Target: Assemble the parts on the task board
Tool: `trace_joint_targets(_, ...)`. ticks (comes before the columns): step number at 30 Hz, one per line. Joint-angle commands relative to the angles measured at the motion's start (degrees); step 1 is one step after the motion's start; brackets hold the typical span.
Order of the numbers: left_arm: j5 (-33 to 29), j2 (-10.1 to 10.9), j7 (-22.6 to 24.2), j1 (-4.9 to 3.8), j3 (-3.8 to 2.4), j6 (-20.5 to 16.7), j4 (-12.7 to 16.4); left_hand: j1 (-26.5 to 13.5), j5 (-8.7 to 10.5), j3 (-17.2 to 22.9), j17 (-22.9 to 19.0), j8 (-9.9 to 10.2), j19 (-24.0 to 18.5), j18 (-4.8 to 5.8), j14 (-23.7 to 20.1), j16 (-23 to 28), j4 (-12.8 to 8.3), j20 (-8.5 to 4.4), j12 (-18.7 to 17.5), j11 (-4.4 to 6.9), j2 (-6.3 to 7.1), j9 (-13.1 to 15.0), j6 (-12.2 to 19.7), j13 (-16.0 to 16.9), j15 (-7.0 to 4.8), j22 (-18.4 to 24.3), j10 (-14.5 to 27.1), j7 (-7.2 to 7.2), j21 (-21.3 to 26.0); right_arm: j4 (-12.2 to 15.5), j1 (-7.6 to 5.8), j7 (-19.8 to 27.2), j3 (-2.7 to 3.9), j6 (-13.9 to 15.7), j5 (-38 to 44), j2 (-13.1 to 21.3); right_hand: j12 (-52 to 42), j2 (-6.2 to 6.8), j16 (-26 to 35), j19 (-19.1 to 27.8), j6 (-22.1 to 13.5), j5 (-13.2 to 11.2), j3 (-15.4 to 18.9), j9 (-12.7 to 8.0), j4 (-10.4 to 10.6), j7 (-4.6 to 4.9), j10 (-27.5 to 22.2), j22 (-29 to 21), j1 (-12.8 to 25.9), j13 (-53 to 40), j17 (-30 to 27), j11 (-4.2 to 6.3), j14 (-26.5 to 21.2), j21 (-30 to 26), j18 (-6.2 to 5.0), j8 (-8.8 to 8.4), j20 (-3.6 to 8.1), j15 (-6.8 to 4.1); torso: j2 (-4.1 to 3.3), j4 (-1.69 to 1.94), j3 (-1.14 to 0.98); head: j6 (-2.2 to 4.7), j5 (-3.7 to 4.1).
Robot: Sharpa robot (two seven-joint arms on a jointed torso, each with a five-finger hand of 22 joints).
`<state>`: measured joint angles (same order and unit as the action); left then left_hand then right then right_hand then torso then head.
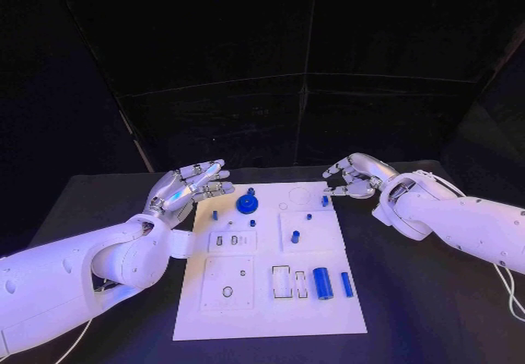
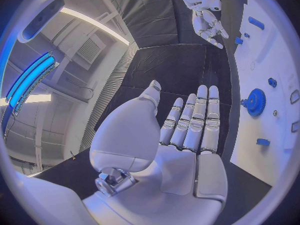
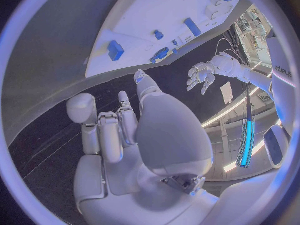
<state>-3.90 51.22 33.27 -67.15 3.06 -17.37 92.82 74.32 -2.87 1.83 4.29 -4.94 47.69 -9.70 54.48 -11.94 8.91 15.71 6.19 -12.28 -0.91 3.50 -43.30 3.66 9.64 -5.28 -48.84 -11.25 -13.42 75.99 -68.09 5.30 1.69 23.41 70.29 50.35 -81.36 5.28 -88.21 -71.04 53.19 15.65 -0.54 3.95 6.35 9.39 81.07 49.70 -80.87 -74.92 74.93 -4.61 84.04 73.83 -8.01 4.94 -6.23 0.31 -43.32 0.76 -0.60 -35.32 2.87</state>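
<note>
Left robot hand [image 2: 181, 135] is flat and empty, fingers [image 2: 199, 117] straight and close together, thumb out to one side, hovering over the black counter [image 2: 169, 70] just off the edge of the white board [image 2: 275, 60]. On the board: a blue gear [image 2: 255, 102] closest to the fingertips, plus several small blue pieces [image 2: 263, 142] scattered along it. Right robot hand [image 2: 211, 27] sits across the counter at the board's far edge, fingers loosely curled, holding nothing.
</note>
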Motion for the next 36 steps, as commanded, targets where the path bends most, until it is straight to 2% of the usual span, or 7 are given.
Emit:
trace_joint_targets(1,0.35,-0.28,0.4,-0.04,-0.03,0.57,-0.26,-0.15,0.16,-0.03,-0.07,0.21,0.23,-0.63,0.33,0.35,-0.33,0.05,-0.23,-0.11,-0.57,0.0,-0.21,-0.03,0.08,0.05,-0.17,-3.72,0.21,-1.25,0.68,3.05,-0.01,-2.25,-1.92,-0.5,0.1,-0.15,0.28,0.5,-0.07,0.15,-0.01,-0.04,-0.55,0.2,-0.03,-0.13,-0.72,-2.34,8.66,0.01,4.55,-0.36,0.75,-0.16,-0.08,-0.06,-0.12,0.24,-0.08,-0.27,0.02)
trace_joint_targets(6,0.35,-0.46,0.4,-0.01,-0.02,0.61,-0.47,-0.15,0.16,-0.03,-0.07,0.21,0.23,-0.63,0.33,0.35,-0.33,0.05,-0.23,-0.11,-0.57,0.0,-0.21,-0.03,0.08,0.05,-0.17,-3.72,0.21,-3.07,1.77,3.24,0.0,-3.22,-1.99,-1.36,0.17,-0.17,0.31,0.57,-0.11,0.03,-0.03,-0.04,-0.78,0.22,-0.11,-0.25,-0.9,-2.24,8.57,-0.01,4.53,-0.42,0.73,-0.19,-0.09,-0.05,-0.18,0.23,-0.35,-0.32,0.01)
trace_joint_targets(11,0.35,-0.57,0.39,0.01,-0.02,0.64,-0.57,-0.15,0.16,-0.04,-0.07,0.23,0.23,-0.63,0.34,0.37,-0.35,0.05,-0.23,-0.11,-0.57,0.0,-0.2,-0.03,0.08,0.06,-0.18,-3.71,0.23,-4.79,2.4,3.36,0.0,-3.78,-2.01,-2.1,0.2,-0.19,0.32,0.55,-0.13,-0.04,-0.05,-0.04,-0.89,0.22,-0.14,-0.2,-0.98,-2.21,8.56,-0.01,4.53,-0.4,0.74,-0.21,-0.09,-0.04,-0.16,0.26,-0.26,-0.33,0.1)
trace_joint_targets(20,0.35,-0.68,0.39,0.03,-0.02,0.65,-0.7,-0.16,0.16,-0.05,-0.08,0.24,0.24,-0.63,0.34,0.39,-0.37,0.06,-0.24,-0.1,-0.56,0.0,-0.18,-0.03,0.08,0.08,-0.2,-3.71,0.24,-6.07,2.7,3.49,0.01,-4.17,-2.02,-2.59,0.14,-0.3,0.27,0.53,-0.17,-0.17,-0.1,-0.04,-1.06,0.24,-0.09,-0.15,-1.11,-2.31,8.73,-0.03,4.57,-0.38,0.75,-0.23,-0.1,-0.03,-0.15,0.27,-0.22,-0.51,0.12)
trace_joint_targets(36,0.35,-0.73,0.33,0.05,-0.02,0.65,-0.76,-0.16,0.15,-0.07,-0.09,0.28,0.25,-0.64,0.36,0.44,-0.42,0.06,-0.27,-0.1,-0.58,-0.01,-0.1,-0.03,0.08,0.11,-0.22,-3.71,0.29,-7.02,2.77,3.71,0.01,-5.51,-2.02,-3.5,-0.33,-2.52,0.2,0.34,2.27,-1.76,-1.63,0.26,-2.69,-0.18,0.44,0.11,-1.87,-3.04,9.03,0.35,4.65,-0.21,0.77,0.88,0.1,-0.31,-0.14,0.27,-0.25,-0.65,0.22)
